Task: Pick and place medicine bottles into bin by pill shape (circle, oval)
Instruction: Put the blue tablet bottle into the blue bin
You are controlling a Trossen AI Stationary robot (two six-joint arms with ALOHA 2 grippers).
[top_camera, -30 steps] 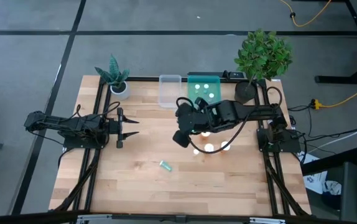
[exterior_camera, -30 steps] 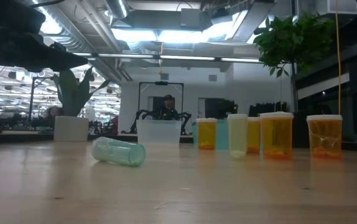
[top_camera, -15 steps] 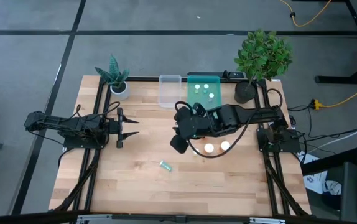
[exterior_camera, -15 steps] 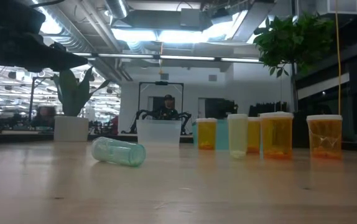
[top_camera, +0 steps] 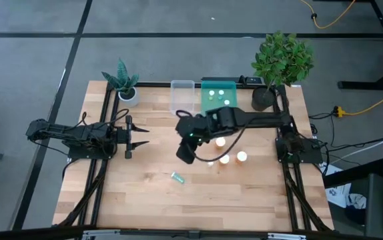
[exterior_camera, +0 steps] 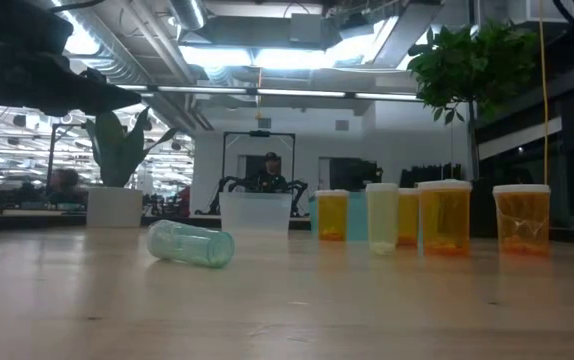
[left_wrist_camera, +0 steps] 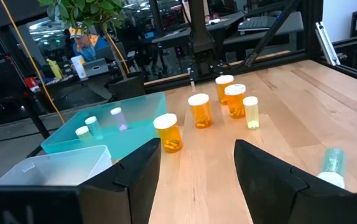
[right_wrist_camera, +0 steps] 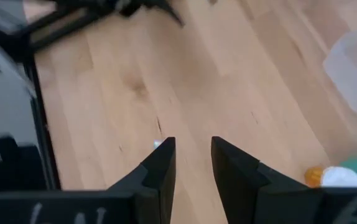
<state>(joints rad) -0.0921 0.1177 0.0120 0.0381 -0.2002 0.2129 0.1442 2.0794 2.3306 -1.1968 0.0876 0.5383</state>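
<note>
So the right gripper (top_camera: 185,153) has swung away from the standing orange bottles (top_camera: 231,157) and out toward the pale tipped-over bottle (top_camera: 177,177), which looks like the next pick. Its fingers (right_wrist_camera: 160,163) are slightly apart, holding nothing, with that bottle lying on the counter (top_camera: 138,193) just past them. The left gripper (top_camera: 135,136) is parked well off to the side, fingers open.

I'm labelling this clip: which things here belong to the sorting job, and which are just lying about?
Job: upright orange bottles, fallen pale bottle, clear bin, teal bin holding small bottles, right gripper.
Lying about: small potted plant, large potted plant.
</note>
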